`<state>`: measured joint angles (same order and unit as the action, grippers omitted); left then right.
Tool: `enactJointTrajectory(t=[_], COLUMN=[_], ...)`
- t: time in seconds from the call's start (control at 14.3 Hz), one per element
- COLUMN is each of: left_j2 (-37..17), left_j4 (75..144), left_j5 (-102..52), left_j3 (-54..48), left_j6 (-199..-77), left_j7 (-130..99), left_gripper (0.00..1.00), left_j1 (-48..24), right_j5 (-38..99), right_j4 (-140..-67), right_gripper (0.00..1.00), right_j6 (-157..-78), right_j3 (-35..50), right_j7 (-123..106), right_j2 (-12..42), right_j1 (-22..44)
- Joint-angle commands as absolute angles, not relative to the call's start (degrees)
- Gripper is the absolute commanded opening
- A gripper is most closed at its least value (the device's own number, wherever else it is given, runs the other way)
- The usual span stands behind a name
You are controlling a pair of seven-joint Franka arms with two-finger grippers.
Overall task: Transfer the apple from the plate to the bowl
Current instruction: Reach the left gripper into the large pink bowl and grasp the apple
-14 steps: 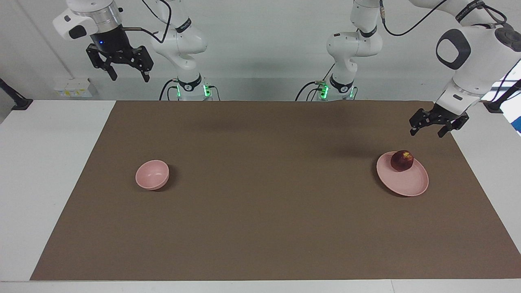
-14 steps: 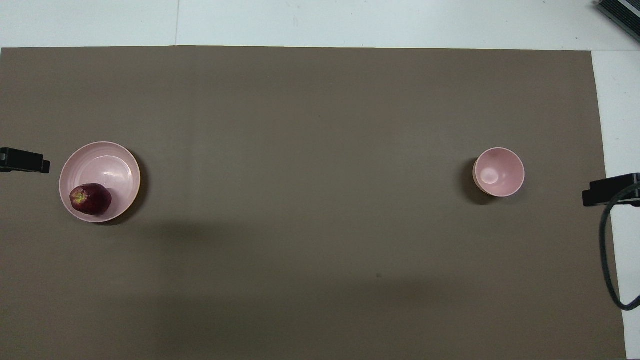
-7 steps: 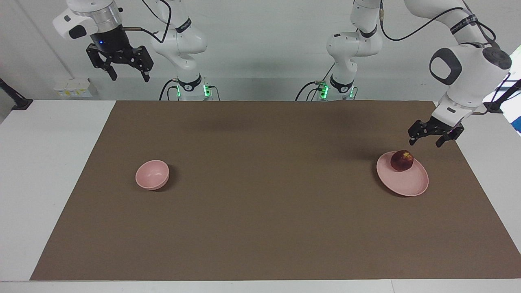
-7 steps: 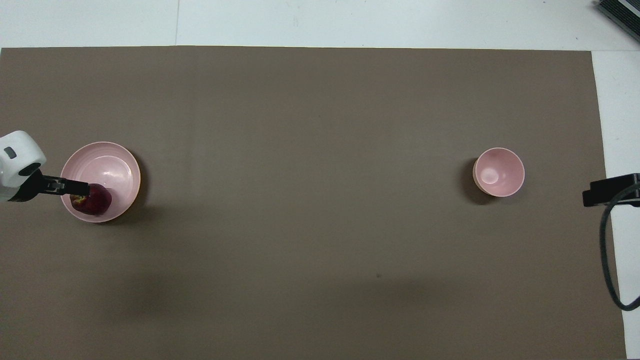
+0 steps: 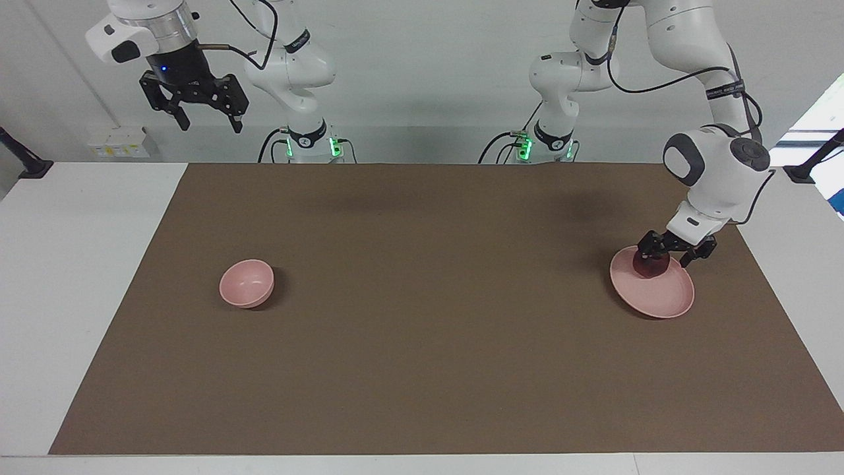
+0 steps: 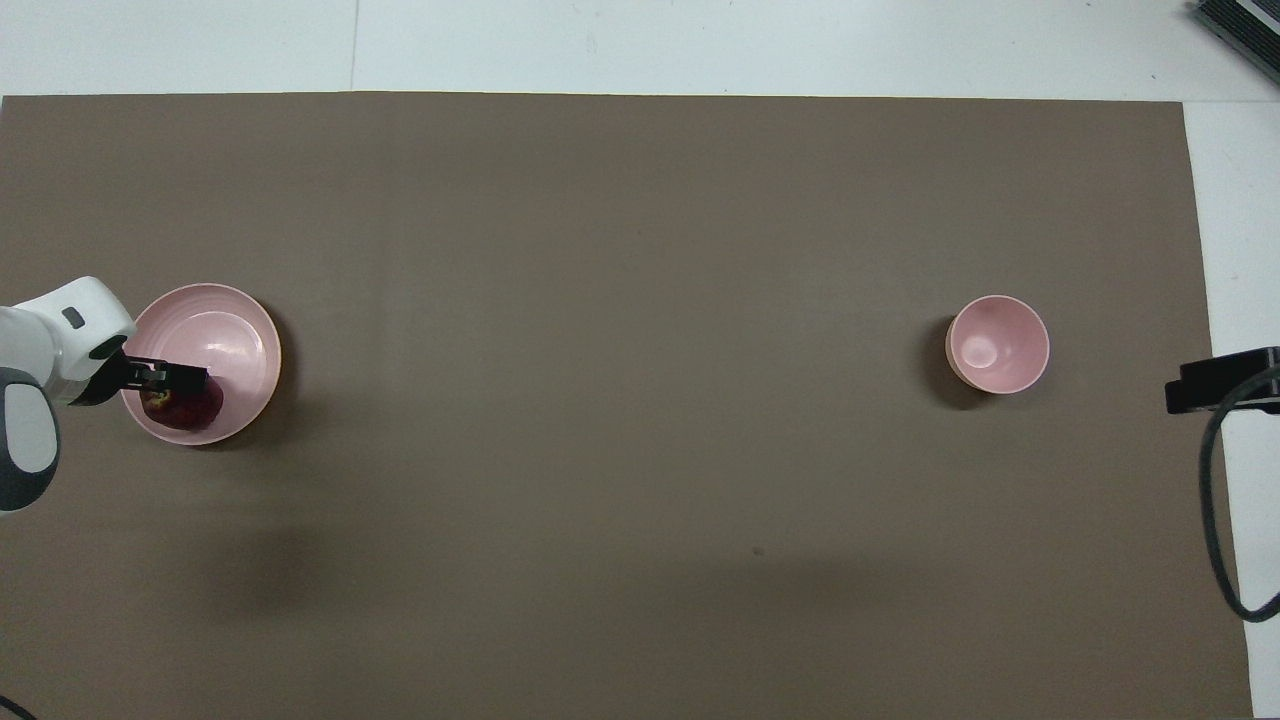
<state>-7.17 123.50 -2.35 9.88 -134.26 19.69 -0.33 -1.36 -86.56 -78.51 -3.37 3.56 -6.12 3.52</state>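
Observation:
The dark red apple [image 5: 648, 266] [image 6: 196, 412] lies on the pale pink plate [image 5: 663, 300] [image 6: 228, 335], on the part of it nearer to the robots, at the left arm's end of the table. My left gripper [image 5: 666, 254] [image 6: 176, 386] is down at the apple, open, with its fingers just over it; I cannot tell whether they touch it. The small pink bowl [image 5: 246, 284] [image 6: 998, 343] stands empty toward the right arm's end. My right gripper [image 5: 201, 111] waits open, high in the air near its base.
A brown mat [image 5: 422, 343] covers most of the white table [image 5: 72, 277]. A black cable [image 6: 1215, 500] hangs at the right arm's end. A dark device [image 6: 1240, 25] sits at the table's corner farthest from the robots.
My left gripper has come down from above the mat beside the plate to the apple, its fingers now just over the fruit. The apple, plate, bowl and right arm have stayed put.

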Motion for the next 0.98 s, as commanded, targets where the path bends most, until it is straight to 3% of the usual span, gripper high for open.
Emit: enactJointTrajectory(t=[0.0, 0.07, 0.14, 0.21, 0.28, 0.35, 0.42, 0.7, 0.91], left_j2=[-5.89, -5.54, -5.45, -5.45, -5.54, -5.80, -5.89, -3.96, 1.12], left_j4=[126.03, 126.56, 126.56, 126.39, 126.21, 125.86, 125.51, 122.26, 121.99], left_j5=[-3.69, -3.69, -3.69, -3.69, -3.78, -3.69, -3.78, -3.78, -4.13], left_j3=[9.40, 9.40, 9.40, 9.40, 9.40, 9.40, 9.40, 8.97, 8.79], left_j6=[-135.00, -134.83, -134.82, -134.82, -134.91, -134.91, -134.91, -130.54, -125.17], left_j7=[20.57, 20.57, 20.48, 20.48, 20.57, 20.57, 20.57, 20.92, 19.52], left_gripper=[1.00, 1.00, 0.94, 0.81, 0.50, 0.11, 0.00, 0.00, 0.00], left_j1=[0.44, 0.44, 0.35, 0.18, 0.26, 0.35, 0.35, -0.53, -2.81], right_j5=[-0.44, -0.44, -0.44, -0.44, -0.44, -0.44, -0.44, -0.44, -0.44], right_j4=[-87.45, -87.54, -87.54, -87.45, -87.45, -87.45, -87.45, -87.54, -87.63], right_gripper=[1.00, 1.00, 1.00, 1.00, 1.00, 1.00, 1.00, 1.00, 1.00], right_j6=[-77.78, -77.87, -77.87, -78.05, -78.13, -78.13, -78.13, -77.87, -78.05], right_j3=[-3.43, -3.43, -3.43, -3.43, -3.43, -3.34, -3.34, -3.43, -3.43], right_j7=[2.29, 2.29, 2.29, 2.20, 2.20, 2.20, 2.20, 2.46, 2.55], right_j2=[-7.21, -7.21, -7.21, -7.12, -7.12, -7.12, -7.12, -7.21, -7.29], right_j1=[3.08, 3.08, 3.08, 3.08, 3.08, 3.08, 3.08, 3.08, 3.08])
